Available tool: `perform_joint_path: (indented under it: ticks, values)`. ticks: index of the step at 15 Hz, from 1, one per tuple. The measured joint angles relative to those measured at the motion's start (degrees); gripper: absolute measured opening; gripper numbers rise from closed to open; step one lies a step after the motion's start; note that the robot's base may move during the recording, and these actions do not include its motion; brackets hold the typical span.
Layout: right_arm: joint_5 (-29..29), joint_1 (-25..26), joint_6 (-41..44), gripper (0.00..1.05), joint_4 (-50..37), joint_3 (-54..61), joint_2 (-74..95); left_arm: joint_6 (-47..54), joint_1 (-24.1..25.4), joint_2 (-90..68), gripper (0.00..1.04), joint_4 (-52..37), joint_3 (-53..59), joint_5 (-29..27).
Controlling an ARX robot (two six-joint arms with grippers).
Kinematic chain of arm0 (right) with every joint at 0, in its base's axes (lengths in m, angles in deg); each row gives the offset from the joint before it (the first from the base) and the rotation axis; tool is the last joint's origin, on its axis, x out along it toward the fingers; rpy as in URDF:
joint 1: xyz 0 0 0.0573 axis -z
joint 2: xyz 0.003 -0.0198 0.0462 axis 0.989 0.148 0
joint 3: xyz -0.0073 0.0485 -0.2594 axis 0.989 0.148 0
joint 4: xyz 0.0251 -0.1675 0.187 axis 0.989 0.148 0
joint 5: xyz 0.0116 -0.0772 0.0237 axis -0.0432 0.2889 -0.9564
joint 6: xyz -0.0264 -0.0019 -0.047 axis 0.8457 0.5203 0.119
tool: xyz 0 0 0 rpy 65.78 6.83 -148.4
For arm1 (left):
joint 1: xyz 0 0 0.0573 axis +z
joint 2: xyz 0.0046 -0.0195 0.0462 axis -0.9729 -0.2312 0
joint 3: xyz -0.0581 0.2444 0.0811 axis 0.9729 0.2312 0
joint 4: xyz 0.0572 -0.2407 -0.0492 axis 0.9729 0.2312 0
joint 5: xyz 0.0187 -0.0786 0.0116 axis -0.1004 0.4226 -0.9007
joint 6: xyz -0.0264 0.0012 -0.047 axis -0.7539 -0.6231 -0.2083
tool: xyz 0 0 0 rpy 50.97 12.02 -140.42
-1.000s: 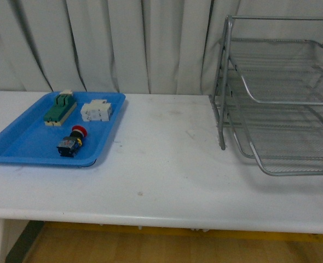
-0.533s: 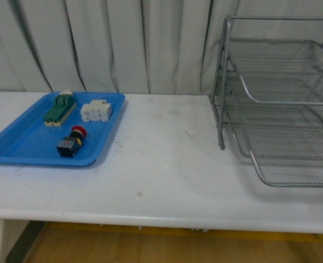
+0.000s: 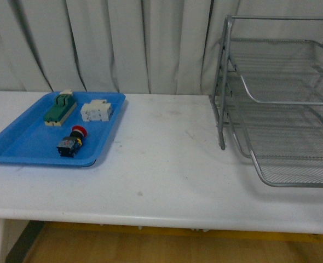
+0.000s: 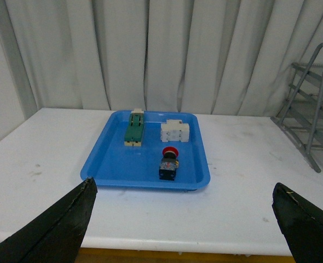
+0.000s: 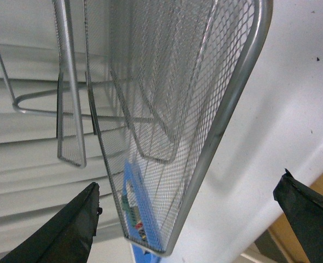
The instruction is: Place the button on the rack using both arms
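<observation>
The button (image 3: 71,141), red cap on a dark blocky body, lies on its side in the blue tray (image 3: 19,150) at the table's left. In the left wrist view the button (image 4: 169,162) rests near the tray's front rim, and my left gripper (image 4: 183,186) hovers open well short of it, nothing between its fingers (image 4: 57,230). The rack (image 3: 276,98), a silver wire-mesh two-tier stand, is at the table's right. My right gripper (image 5: 190,183) is open, close by the rack's (image 5: 150,82) lowest tier. Neither arm shows in the front view.
A green-topped block (image 3: 60,108) and a white blocky part (image 3: 96,110) sit at the back of the blue tray. White curtains hang behind the table. Bare white tabletop (image 3: 167,153) stretches between the tray and the rack.
The front rim of the rack's lowest tier came forward toward the table's front edge between one second and half a second ago. Since then only my right gripper has moved.
</observation>
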Motion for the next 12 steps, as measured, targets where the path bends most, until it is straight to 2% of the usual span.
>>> perform_joint_path:
  ticks: [3, 4, 5, 6, 8, 9, 10, 12]
  values:
    - [-1.01, 0.59, 6.93, 0.98, 0.15, 11.5, -20.46, 0.0, 0.0, 0.0, 0.98, 0.02, 0.0, 0.0]
    - [-3.1, 3.06, 9.03, 0.98, 0.04, 14.62, -31.32, 0.0, 0.0, 0.0, 0.98, 0.02, 0.0, 0.0]
    - [-2.47, 5.7, 14.21, 0.94, 9.25, 14.62, -44.54, 0.0, 0.0, 0.0, 0.98, 0.02, 0.0, 0.0]
    - [0.83, 6.38, 19.98, 0.86, 18.91, 13.4, -52.54, 0.0, 0.0, 0.0, 0.98, 0.02, 0.0, 0.02]
    - [2.01, 7.3, 33.24, 0.75, 30.99, 12.33, -64.46, 0.0, 0.0, 0.0, 0.98, 0.0, 0.0, 0.02]
    - [2.01, 7.61, 42.51, 0.66, 40.26, 12.26, -73.66, 0.0, 0.0, 0.0, 0.98, 0.02, 0.0, 0.0]
    - [2.93, 7.04, 66.97, 0.33, 67.65, 12.37, -98.99, 0.02, 0.0, 0.0, 0.98, 0.0, 0.0, 0.02]
    - [8.96, -0.17, 71.78, 0.06, 72.5, 13.2, -106.57, 0.0, 0.0, 0.0, 0.98, 0.0, 0.0, -0.02]
